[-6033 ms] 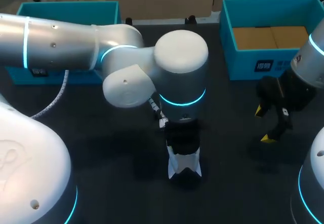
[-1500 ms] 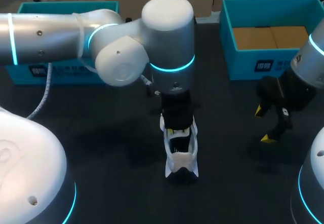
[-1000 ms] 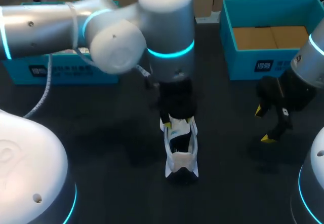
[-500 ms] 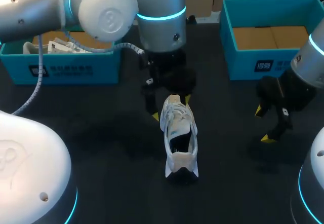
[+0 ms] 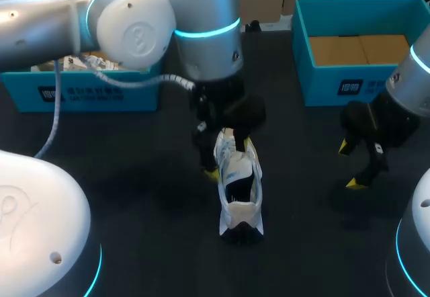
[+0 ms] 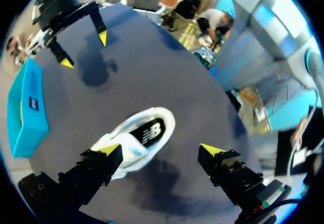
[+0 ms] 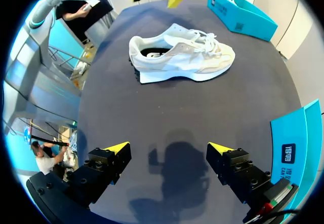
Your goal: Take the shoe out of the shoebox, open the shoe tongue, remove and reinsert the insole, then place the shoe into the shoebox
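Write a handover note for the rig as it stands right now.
Left gripper: open, over the toe end of the shoe, not gripping.
Right gripper: open, empty, off to the shoe's side.
Shoe: upright on the table, between left box and right box; insole inside.
Done: shoe is out of the box.
Left: can't confirm the tongue and insole steps; reboxing.

The head camera looks steeply down on the desk (image 5: 134, 189) from above and behind. The left wrist camera hangs close over the shoe (image 6: 144, 133); the right wrist camera faces it from farther off. All 3 share the shoe.
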Action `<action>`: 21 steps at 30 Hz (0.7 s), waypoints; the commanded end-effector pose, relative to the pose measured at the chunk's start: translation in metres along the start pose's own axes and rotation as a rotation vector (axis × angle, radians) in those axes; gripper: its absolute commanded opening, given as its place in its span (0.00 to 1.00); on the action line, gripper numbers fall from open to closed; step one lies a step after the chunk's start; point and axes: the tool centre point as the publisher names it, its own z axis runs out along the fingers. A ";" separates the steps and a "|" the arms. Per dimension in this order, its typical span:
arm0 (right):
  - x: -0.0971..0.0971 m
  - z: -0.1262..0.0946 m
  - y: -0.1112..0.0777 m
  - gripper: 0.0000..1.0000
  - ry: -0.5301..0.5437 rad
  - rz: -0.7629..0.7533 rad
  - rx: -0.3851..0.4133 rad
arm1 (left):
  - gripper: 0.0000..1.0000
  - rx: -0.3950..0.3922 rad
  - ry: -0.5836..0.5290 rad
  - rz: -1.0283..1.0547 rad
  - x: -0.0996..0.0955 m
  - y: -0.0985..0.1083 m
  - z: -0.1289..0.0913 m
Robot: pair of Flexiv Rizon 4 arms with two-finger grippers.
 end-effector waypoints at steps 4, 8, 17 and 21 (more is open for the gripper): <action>0.001 0.001 0.000 1.00 -0.002 -0.001 0.001 | 1.00 -0.053 -0.185 -0.249 0.021 -0.006 0.008; 0.001 0.001 0.000 1.00 -0.002 -0.001 0.001 | 1.00 -0.053 -0.185 -0.249 0.021 -0.006 0.008; 0.001 0.001 0.000 1.00 -0.002 -0.001 0.001 | 1.00 -0.037 -0.119 -0.346 0.013 -0.017 0.039; 0.001 0.001 0.000 1.00 -0.002 -0.001 0.001 | 1.00 -0.061 -0.146 -0.351 0.022 -0.025 0.054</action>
